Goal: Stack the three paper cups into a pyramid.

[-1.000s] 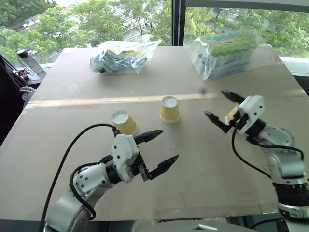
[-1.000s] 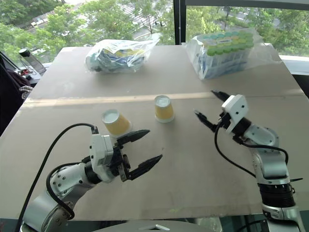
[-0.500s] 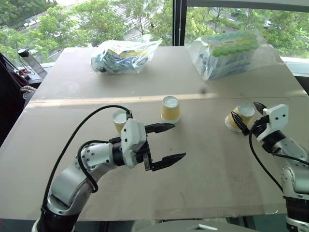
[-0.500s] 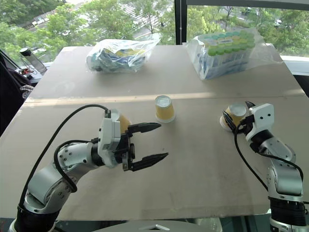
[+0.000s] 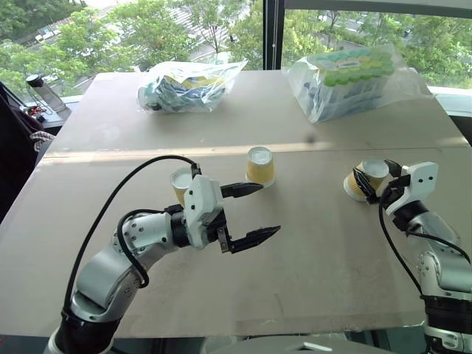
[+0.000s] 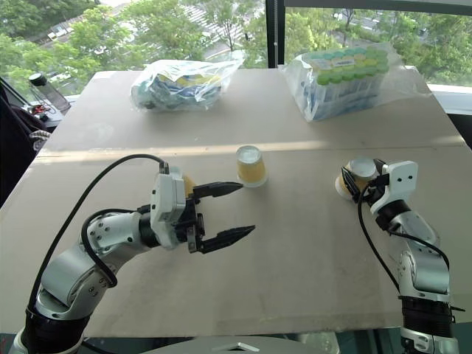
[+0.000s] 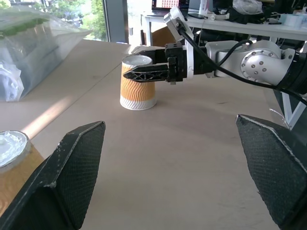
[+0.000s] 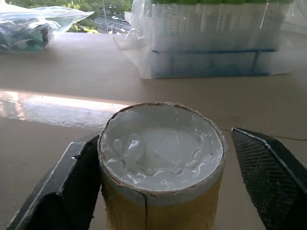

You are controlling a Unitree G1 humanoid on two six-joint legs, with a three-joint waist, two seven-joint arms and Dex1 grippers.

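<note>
Three yellow paper cups stood on the desk (image 5: 310, 243): one (image 5: 259, 166), another (image 5: 182, 183), a third (image 5: 366, 178). Two clear plastic bags lay behind: one (image 5: 188, 86), another (image 5: 350, 80).

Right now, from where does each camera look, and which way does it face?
Head, both eyes: looking forward and down over the brown table; both arms show.
Left wrist: along the open left gripper, toward a yellow-orange paper cup at the right gripper.
Right wrist: along the right gripper, close on that cup; a clear plastic bag behind.
Shared by both wrists: that cup.
</note>
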